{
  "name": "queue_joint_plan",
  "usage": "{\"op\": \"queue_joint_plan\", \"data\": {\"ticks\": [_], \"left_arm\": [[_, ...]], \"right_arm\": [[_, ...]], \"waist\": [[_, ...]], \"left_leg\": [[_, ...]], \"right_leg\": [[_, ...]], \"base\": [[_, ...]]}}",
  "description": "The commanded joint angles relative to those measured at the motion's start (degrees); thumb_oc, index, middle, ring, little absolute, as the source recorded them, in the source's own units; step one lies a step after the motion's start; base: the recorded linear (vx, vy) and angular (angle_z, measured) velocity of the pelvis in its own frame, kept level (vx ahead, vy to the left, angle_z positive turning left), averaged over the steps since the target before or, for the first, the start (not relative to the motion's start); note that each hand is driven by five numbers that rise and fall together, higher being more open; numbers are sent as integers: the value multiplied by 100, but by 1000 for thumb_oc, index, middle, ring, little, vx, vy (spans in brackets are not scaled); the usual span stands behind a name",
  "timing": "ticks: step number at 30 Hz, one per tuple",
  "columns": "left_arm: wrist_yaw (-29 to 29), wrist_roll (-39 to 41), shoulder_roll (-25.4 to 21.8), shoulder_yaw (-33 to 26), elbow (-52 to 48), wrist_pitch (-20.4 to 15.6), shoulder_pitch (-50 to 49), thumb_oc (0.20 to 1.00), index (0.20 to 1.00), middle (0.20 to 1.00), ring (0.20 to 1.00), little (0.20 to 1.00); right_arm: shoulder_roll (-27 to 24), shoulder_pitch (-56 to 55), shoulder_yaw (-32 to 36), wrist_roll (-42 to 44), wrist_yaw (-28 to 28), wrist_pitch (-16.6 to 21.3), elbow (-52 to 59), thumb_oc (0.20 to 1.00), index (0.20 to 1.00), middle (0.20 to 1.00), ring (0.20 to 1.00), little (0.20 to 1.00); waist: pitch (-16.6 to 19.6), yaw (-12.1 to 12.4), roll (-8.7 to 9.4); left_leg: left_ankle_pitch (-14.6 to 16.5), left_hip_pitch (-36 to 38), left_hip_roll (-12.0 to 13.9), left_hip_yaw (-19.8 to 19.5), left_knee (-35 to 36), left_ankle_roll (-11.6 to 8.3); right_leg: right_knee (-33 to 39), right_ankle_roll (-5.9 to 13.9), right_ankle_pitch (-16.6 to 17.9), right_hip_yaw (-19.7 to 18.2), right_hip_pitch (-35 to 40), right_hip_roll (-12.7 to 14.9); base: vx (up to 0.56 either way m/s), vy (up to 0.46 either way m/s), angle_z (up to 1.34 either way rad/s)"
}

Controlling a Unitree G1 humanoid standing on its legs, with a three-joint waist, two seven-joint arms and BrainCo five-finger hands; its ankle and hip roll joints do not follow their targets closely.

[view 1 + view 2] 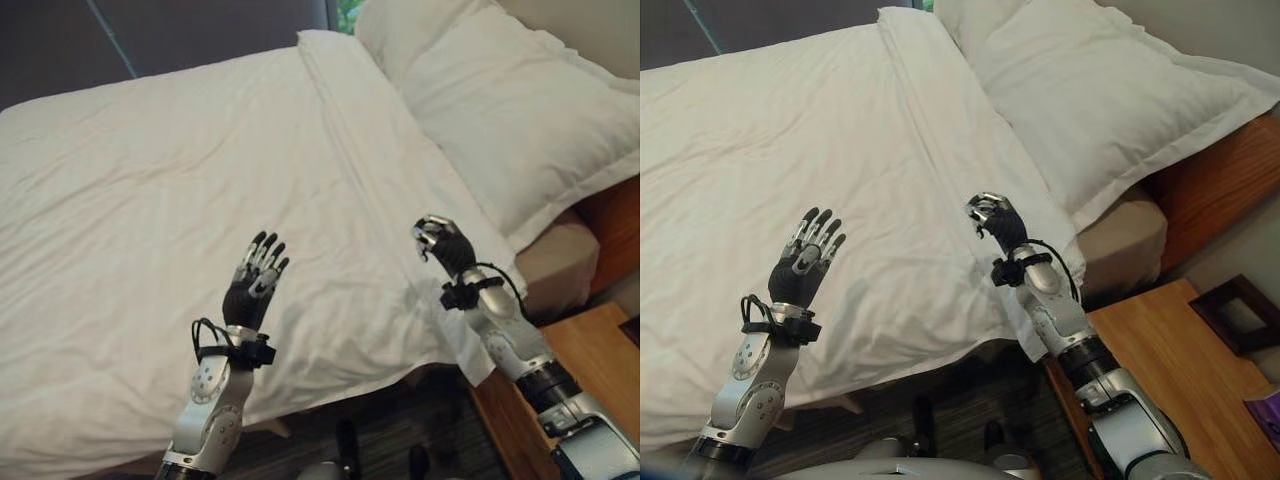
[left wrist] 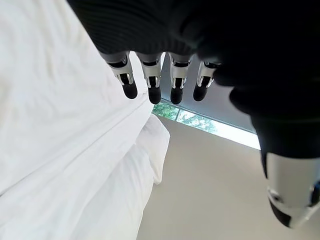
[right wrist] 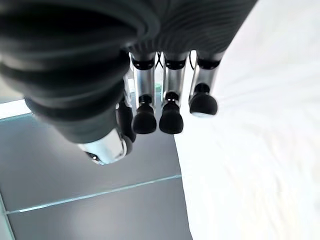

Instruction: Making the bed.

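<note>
A white duvet (image 1: 180, 200) covers the bed, lightly wrinkled, with a folded band running toward the head. Two white pillows (image 1: 510, 110) lie at the head of the bed on the right. My left hand (image 1: 252, 285) is raised above the duvet's near edge, fingers (image 2: 150, 85) straight and open, holding nothing. My right hand (image 1: 440, 245) hovers above the duvet's near right corner, just below the pillows. Its fingers (image 3: 165, 110) are curled inward and nothing is between them.
A wooden bedside table (image 1: 1170, 370) stands at the lower right with a dark frame (image 1: 1235, 310) on it. The wooden bed frame (image 1: 1210, 190) and the mattress corner (image 1: 1125, 240) show beside the pillows. Dark wall panels (image 1: 120, 35) lie beyond the bed.
</note>
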State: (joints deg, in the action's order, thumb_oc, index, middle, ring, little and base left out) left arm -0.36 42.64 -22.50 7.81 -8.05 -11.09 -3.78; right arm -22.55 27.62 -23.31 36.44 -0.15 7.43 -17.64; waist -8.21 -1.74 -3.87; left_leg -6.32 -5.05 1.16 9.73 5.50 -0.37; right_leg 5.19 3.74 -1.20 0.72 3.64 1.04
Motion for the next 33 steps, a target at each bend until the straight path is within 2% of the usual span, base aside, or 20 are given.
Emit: {"op": "queue_joint_plan", "data": {"ticks": [1,2,4,5,6,7,8,9,11,14,16,20,24,25,27,28,33], "left_arm": [[-58,262,-210,119,29,-383,553,1000,1000,1000,1000,1000],[-58,262,-210,117,31,-384,559,1000,1000,1000,1000,1000],[-106,353,-284,169,34,-429,628,1000,1000,1000,1000,1000],[-107,354,-284,166,37,-430,635,1000,1000,1000,1000,1000],[-124,373,-270,207,89,-426,651,1000,1000,1000,1000,1000],[-124,373,-269,208,90,-427,655,1000,1000,1000,1000,1000],[-143,354,-273,244,108,-435,686,1000,1000,1000,1000,1000],[-142,353,-273,245,108,-435,690,1000,1000,1000,1000,1000],[-186,301,-290,258,0,-448,723,1000,1000,1000,1000,1000],[-191,255,-279,226,-46,-464,704,1000,1000,1000,1000,1000],[-221,219,-258,136,-36,-466,604,1000,1000,1000,1000,1000],[-245,157,-173,-140,103,-419,328,1000,1000,1000,1000,1000],[-272,156,-97,-217,183,-401,215,1000,1000,1000,1000,1000],[-290,140,-40,-299,195,-368,147,1000,1000,1000,1000,1000],[-295,142,-26,-313,232,-354,114,1000,1000,1000,1000,1000],[-293,174,29,-371,240,-350,69,1000,1000,1000,1000,1000],[-291,209,62,-418,270,-354,50,1000,1000,1000,1000,1000]], "right_arm": [[188,1227,68,37,-156,74,-1177,200,200,200,200,200],[189,1241,67,41,-150,81,-1193,200,200,200,200,200],[177,1724,105,228,-150,-51,-2266,200,200,200,200,200],[177,1741,103,233,-142,-44,-2284,200,200,200,200,200],[240,1904,187,325,-129,-155,-3036,200,200,200,200,200],[239,1915,187,329,-121,-150,-3051,200,200,200,200,200],[313,2004,281,440,-86,-237,-3745,200,200,200,200,200],[313,2016,281,444,-78,-231,-3762,200,200,200,200,200],[300,1992,575,509,-96,-315,-4537,200,200,200,200,200],[293,1830,695,467,-60,-327,-4783,200,200,200,200,200],[183,1495,889,471,-13,-319,-4944,200,200,200,200,200],[-158,334,1704,807,71,-286,-5306,200,200,200,200,200],[-184,-474,2220,1083,151,-223,-5291,200,200,200,200,200],[-161,-953,2584,1314,230,-163,-5278,200,200,200,200,200],[-159,-1147,2796,1466,241,-137,-5302,200,200,200,200,200],[-146,-1494,3131,1662,271,-118,-5402,200,200,200,200,200],[-110,-1979,3519,1734,294,-127,-5684,200,200,200,200,200]], "waist": [[-76,163,105],[-77,164,106],[-122,251,26],[-123,254,25],[-115,306,-44],[-115,309,-45],[-108,361,-123],[-110,363,-123],[-134,389,-250],[-131,377,-301],[-138,321,-339],[-125,163,-335],[-105,27,-288],[-96,-102,-270],[-81,-135,-261],[-80,-245,-245],[-37,-391,-250]], "left_leg": [[487,489,-165,45,-50,-129],[486,484,-165,46,-50,-129],[443,382,-184,64,-50,-140],[443,377,-184,68,-50,-140],[421,348,-193,77,-50,-145],[421,346,-192,79,-50,-145],[407,335,-197,76,-50,-149],[408,334,-196,77,-50,-149],[395,312,-209,67,-50,-155],[396,306,-221,57,-50,-160],[408,323,-216,46,-50,-162],[469,384,-203,60,-50,-153],[521,432,-190,106,-50,-146],[552,451,-181,145,-50,-142],[569,464,-176,162,-50,-140],[594,478,-172,188,-50,-135],[643,538,-164,269,-50,-131]], "right_leg": [[-19,189,539,5,-697,65],[-19,189,541,3,-703,65],[-19,208,591,-15,-823,76],[-19,208,593,-19,-830,75],[-19,211,608,-30,-869,75],[-19,211,609,-32,-873,74],[-19,210,607,-34,-885,72],[-19,210,607,-35,-886,71],[-19,216,597,-20,-911,81],[-19,218,589,-11,-915,85],[-19,210,567,-2,-896,86],[-19,215,512,1,-839,73],[-19,223,489,-31,-819,60],[-19,227,470,-64,-809,49],[-19,230,461,-73,-806,48],[-19,239,455,-111,-810,43],[-19,249,431,-188,-801,28]], "base": [[-57,-15,13],[-78,-19,16],[-45,-7,12],[0,0,0],[6,1,-4],[20,-4,-4],[0,0,0],[0,0,0],[0,0,0],[0,0,0],[24,-4,2],[47,-13,7],[44,-6,2],[39,1,-7],[37,0,-7],[34,0,-13],[23,9,-15]]}}
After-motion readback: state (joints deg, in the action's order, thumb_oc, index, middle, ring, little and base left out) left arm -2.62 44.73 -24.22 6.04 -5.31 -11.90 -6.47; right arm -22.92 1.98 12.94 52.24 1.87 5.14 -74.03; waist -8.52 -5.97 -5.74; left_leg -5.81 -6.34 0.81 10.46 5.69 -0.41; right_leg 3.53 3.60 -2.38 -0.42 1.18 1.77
